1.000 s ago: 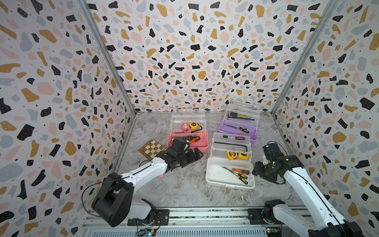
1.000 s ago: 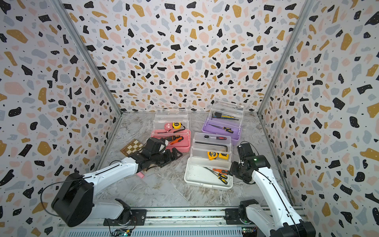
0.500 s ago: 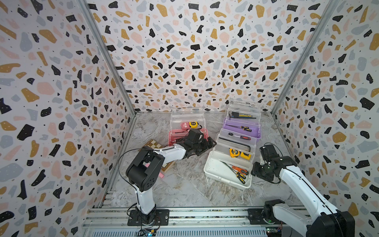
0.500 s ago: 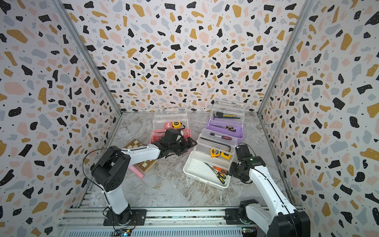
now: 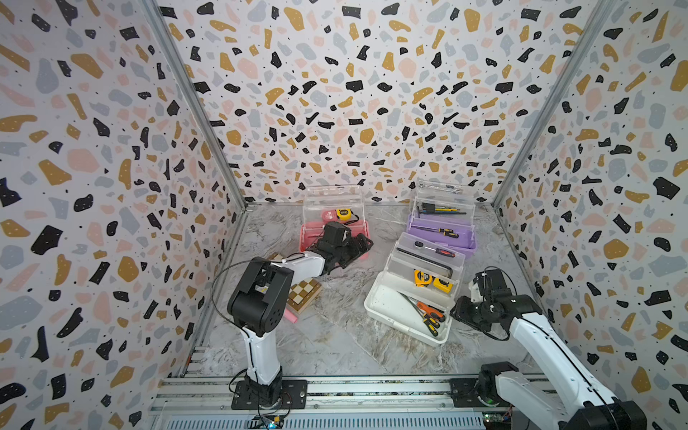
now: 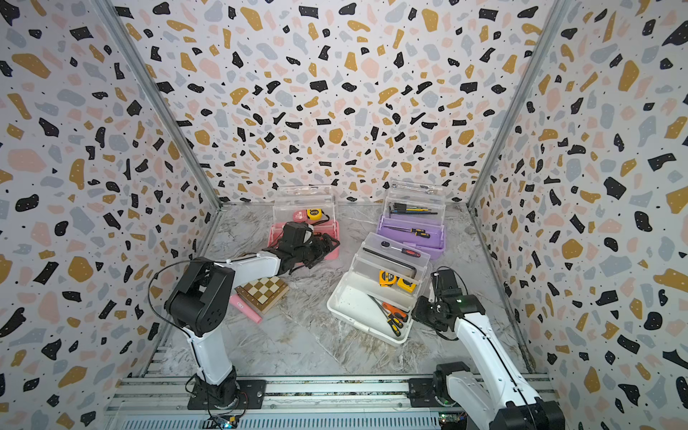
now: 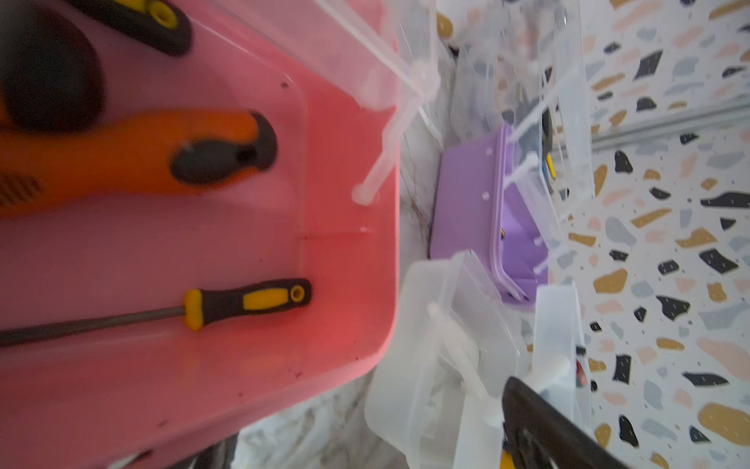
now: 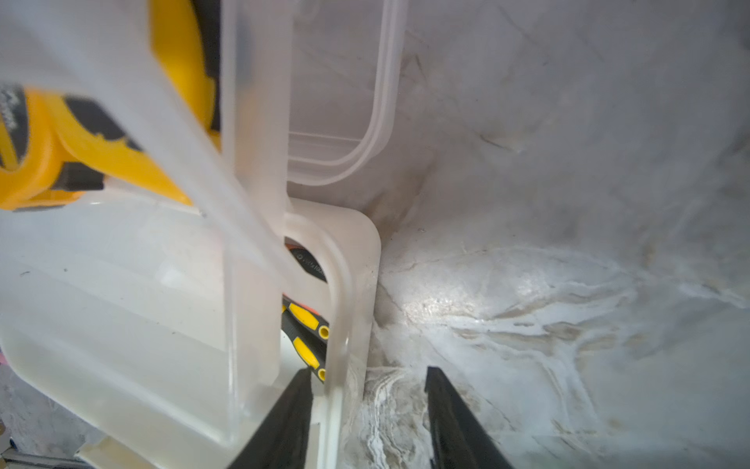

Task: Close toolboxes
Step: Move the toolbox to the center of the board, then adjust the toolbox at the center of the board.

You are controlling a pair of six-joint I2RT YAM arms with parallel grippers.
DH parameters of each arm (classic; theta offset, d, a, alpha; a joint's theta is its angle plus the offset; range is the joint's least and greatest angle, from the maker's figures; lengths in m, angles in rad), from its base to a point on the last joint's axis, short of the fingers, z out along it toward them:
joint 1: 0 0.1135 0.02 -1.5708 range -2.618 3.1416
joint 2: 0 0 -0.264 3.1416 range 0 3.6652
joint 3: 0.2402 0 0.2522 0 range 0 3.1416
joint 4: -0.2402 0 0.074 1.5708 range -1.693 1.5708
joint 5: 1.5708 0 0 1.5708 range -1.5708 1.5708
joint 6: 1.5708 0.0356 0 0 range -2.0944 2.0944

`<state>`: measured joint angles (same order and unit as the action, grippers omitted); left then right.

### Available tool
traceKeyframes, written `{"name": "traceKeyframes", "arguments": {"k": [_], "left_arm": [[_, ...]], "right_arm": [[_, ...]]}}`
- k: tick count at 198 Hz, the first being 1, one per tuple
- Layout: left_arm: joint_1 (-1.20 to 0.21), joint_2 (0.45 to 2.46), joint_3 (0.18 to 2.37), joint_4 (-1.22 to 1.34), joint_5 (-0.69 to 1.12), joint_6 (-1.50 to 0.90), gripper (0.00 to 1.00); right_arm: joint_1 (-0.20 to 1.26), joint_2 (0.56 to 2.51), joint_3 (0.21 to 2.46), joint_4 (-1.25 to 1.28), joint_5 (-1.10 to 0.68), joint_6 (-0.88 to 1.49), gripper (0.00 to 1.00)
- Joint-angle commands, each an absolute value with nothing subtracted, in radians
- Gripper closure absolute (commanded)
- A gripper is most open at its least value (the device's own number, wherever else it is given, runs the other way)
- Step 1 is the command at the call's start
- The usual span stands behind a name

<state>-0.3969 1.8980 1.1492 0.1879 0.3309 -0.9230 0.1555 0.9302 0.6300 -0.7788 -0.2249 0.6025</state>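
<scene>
**Item 1. White toolbox** (image 5: 383, 301)
- Place: 4 o'clock on the table in both top views (dial centred on the table, 6 o'clock at the arms' rail).
- State: skewed, with its clear tiers folded back and open.
- Step in hand, as judged: steadying this box for closing.
- Right gripper (image 8: 365, 379): jaws apart, straddling the side wall near a corner. One finger is inside and one outside, not yet pinched.
- Handling advised:
  - Close on the wall low and square, so the light base cannot pivot.
  - Bring the tiers forward slowly, since loose tools may roll.
  - See that no handle stands above the rim before pressing the latch.
- Contents, tiers: red-and-black driver (image 5: 443, 252), black hex key (image 5: 424, 260), two yellow tape measures (image 5: 422, 277).
- Contents, base: orange and yellow-black handled tools (image 5: 428, 314).

**Item 2. Pink toolbox** (image 5: 309, 232)
- Place: 11 o'clock.
- State: lid up.
- Left gripper (image 5: 355, 245): over the box's front part, jaws wide apart, nothing seen between them. Contact cannot be told.
- Contents, raised tray: yellow tape measure (image 5: 344, 213).
- Contents, base: orange-handled tool (image 7: 121, 158), yellow-black screwdriver (image 7: 243, 300).

**Item 3. Purple toolbox** (image 5: 461, 238)
- Place: 1 o'clock, just beyond the white one.
- State: lid up.
- Contents, raised tray: slim dark-handled tools (image 5: 441, 209).
- Contents, base: one screwdriver (image 5: 445, 232).

**Item 4. Chequered wooden box** (image 5: 303, 294)
- Place: 8 o'clock, partly under the left arm.
- State: shut, no action needed.
- A pink stick (image 5: 290, 317) lies beside it.
</scene>
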Motion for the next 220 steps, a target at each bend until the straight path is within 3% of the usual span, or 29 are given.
{"name": "traceKeyframes", "arguments": {"k": [1, 44, 123, 154, 220], "left_arm": [[-0.353, 1.91, 1.189, 0.177, 0.283, -0.839, 0.01], [-0.306, 1.914, 1.217, 0.141, 0.323, -0.832, 0.01], [-0.307, 1.683, 1.167, -0.121, 0.361, -0.732, 0.01], [-0.308, 1.662, 1.132, -0.146, 0.386, -0.724, 0.01], [-0.305, 1.645, 1.116, -0.175, 0.428, -0.717, 0.01]], "right_arm": [[0.161, 0.918, 0.641, -0.733, -0.284, 0.626, 0.53], [0.192, 0.865, 0.647, -0.797, -0.282, 0.654, 0.53], [0.247, 0.85, 0.647, -0.828, -0.317, 0.69, 0.43], [0.299, 0.868, 0.612, -0.765, -0.281, 0.74, 0.48], [0.419, 0.975, 0.605, -0.779, -0.144, 0.792, 0.75]]}}
